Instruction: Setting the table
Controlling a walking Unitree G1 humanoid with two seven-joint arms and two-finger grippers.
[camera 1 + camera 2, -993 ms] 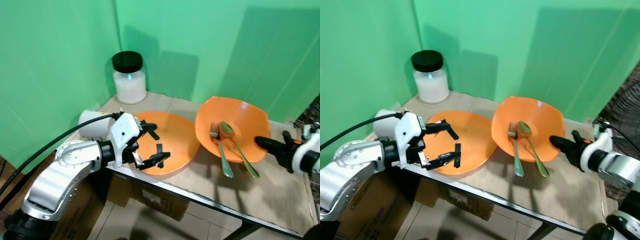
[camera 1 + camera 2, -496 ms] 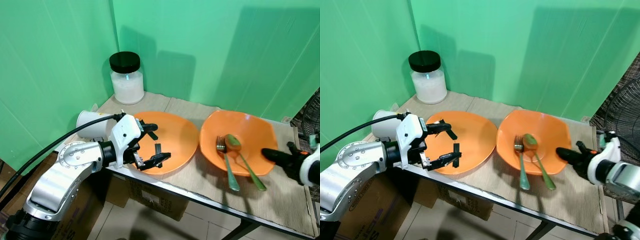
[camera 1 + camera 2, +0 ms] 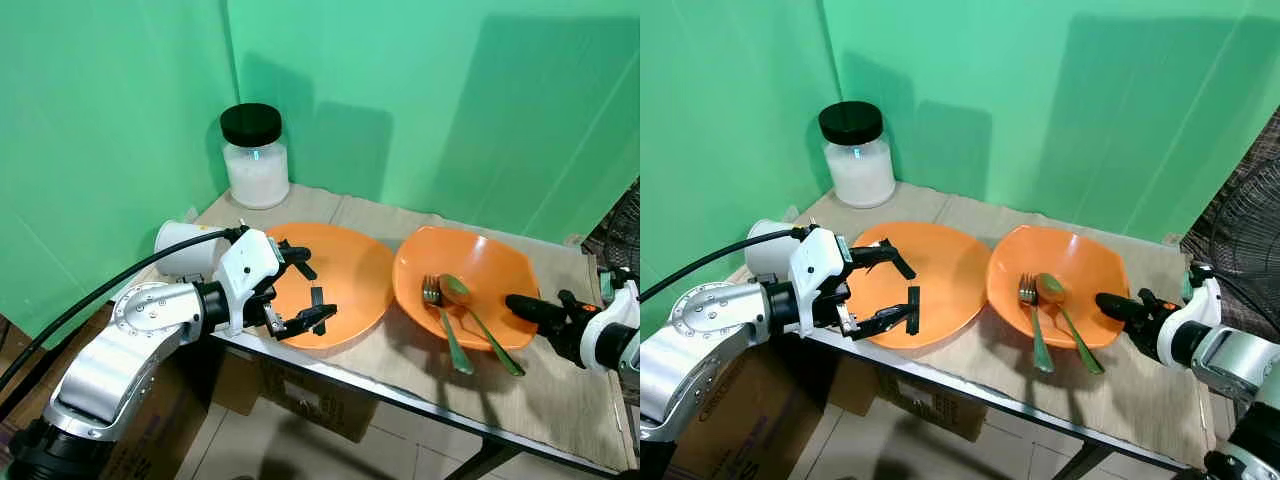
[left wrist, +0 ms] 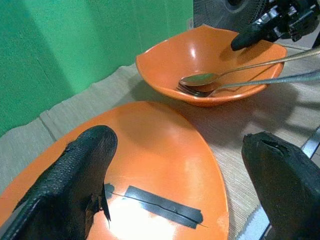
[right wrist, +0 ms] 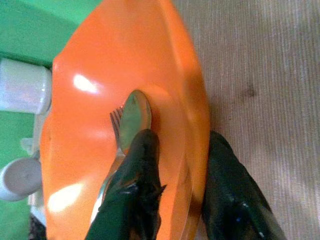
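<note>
On woven mat: glossy orange bowl (image 3: 470, 290) (squarish)

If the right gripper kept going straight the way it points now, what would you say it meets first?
Nothing new, probably: the right gripper already straddles the orange bowl's rim. Pushing on, its inner finger would likely run into the spoon inside.

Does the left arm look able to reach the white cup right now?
Probably yes: the left tool hovers open over the orange plate, and the tipped white cup lies beside that arm with nothing between.
</note>
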